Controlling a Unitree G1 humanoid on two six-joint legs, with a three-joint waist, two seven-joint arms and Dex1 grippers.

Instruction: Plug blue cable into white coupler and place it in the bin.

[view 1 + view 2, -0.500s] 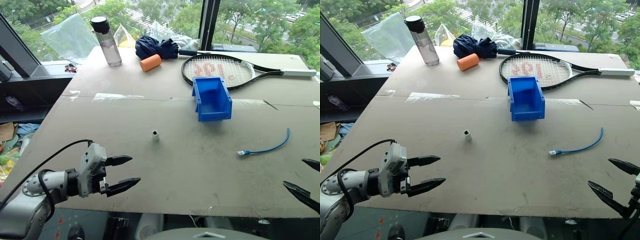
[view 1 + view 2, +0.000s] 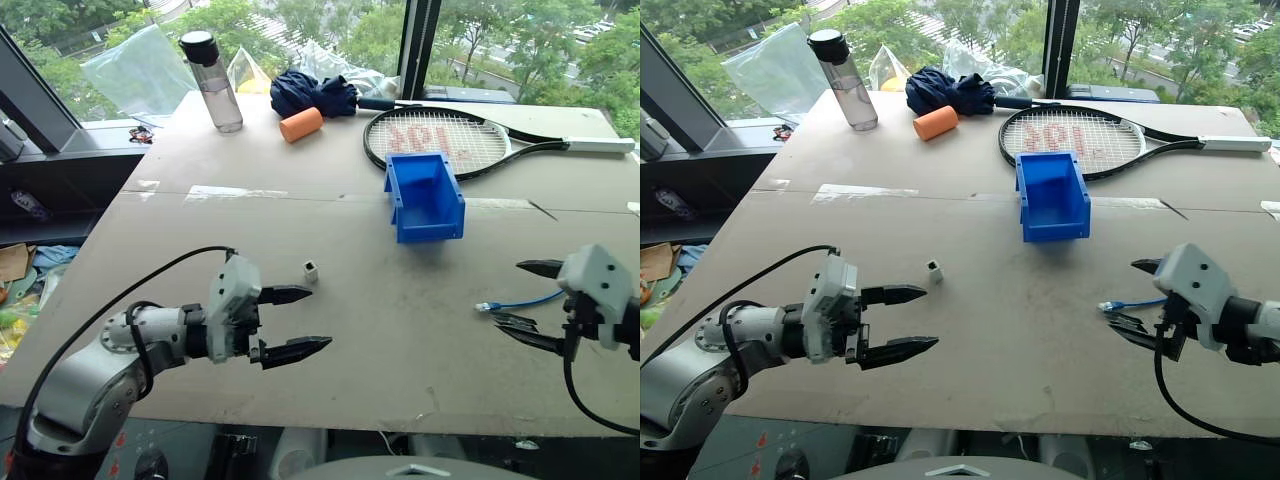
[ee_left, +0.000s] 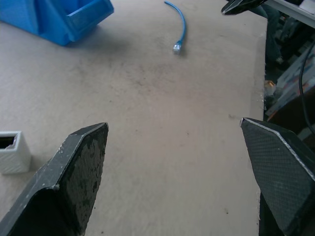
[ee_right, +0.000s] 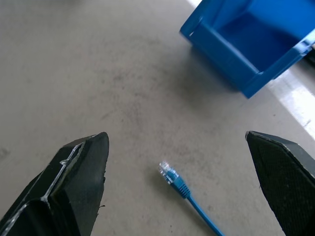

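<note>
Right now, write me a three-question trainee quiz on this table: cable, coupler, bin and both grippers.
1. True or false: the blue cable is already plugged into the white coupler.
2. Which gripper is nearer the cable's clear plug? A) left gripper B) right gripper
3. Fill in: the bin holds ____.

Key
1. False. The cable lies on the table apart from the coupler, which stands near the left gripper.
2. B. Its open fingers are at the plug end.
3. Nothing; the bin is empty, standing in front of the tennis racket.
</note>
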